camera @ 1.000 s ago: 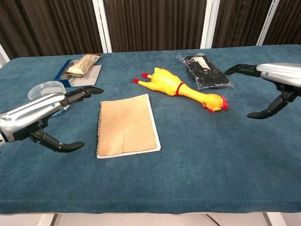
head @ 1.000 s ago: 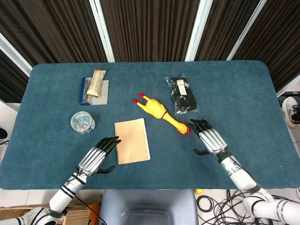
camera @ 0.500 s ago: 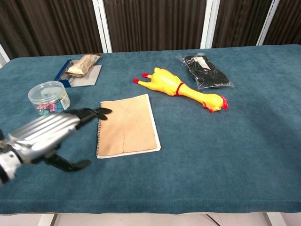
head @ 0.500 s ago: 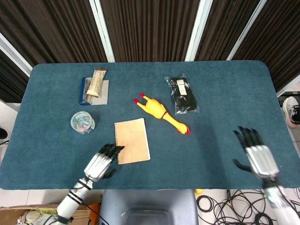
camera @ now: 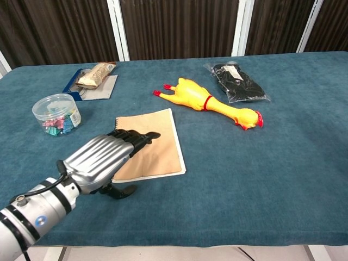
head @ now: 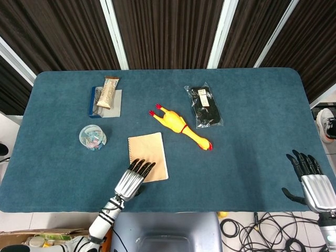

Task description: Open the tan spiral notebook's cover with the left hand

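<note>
The tan spiral notebook (head: 147,154) (camera: 158,142) lies flat and closed on the blue table, its wire spine along the left edge. My left hand (head: 133,179) (camera: 106,158) is at the notebook's near left part with its fingers stretched forward over the cover and nothing in its grasp. Whether the fingers touch the cover I cannot tell. My right hand (head: 310,181) is far off at the table's right front edge, fingers spread, holding nothing; the chest view does not show it.
A yellow rubber chicken (head: 181,127) (camera: 209,103) lies just right of and beyond the notebook. A clear tub of clips (head: 92,137) (camera: 56,113) stands to its left. A snack bar on a blue-grey pad (head: 106,95) (camera: 93,78) and a black bagged item (head: 203,106) (camera: 237,82) lie further back.
My left hand has swung right from beside the spine to the notebook's near left corner. My right hand has drawn back from the chicken to the table's right front edge.
</note>
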Motion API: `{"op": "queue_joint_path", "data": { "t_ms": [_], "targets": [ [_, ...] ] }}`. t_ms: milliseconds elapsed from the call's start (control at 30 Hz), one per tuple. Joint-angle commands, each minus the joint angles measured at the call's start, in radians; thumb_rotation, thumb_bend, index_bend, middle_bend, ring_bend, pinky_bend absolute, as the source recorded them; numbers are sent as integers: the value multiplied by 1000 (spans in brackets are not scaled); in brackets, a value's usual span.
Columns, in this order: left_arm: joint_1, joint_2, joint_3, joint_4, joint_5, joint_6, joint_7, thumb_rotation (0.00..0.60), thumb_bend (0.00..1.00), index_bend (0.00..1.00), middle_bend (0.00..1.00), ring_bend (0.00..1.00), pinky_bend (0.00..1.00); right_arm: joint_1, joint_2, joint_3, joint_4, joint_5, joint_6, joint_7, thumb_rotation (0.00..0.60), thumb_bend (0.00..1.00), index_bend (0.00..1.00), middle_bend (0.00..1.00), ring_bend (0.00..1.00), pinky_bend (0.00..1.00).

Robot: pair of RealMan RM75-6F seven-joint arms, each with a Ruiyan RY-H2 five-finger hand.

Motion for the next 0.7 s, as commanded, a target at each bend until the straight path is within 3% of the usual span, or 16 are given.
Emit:
{"op": "queue_joint_path", "data": {
  "t_ms": [33, 467, 700],
  "targets": [
    [-14, -29, -6, 47, 12, 13, -36, 600, 317, 82, 198, 136, 149, -4, 5, 7, -2, 8, -4, 8, 600, 155, 0, 0, 0, 0],
    [-41, -70, -6, 144, 23, 17, -135, 600, 327, 176, 310, 228, 150, -16, 22, 33, -1, 31, -16, 35, 600, 155, 0, 0, 0, 0],
    [-42, -84, -24, 182, 8, 35, -183, 600, 333, 251, 436, 337, 189, -22, 24, 40, 0, 28, -17, 36, 600, 156, 0, 0, 0, 0]
  ]
}}
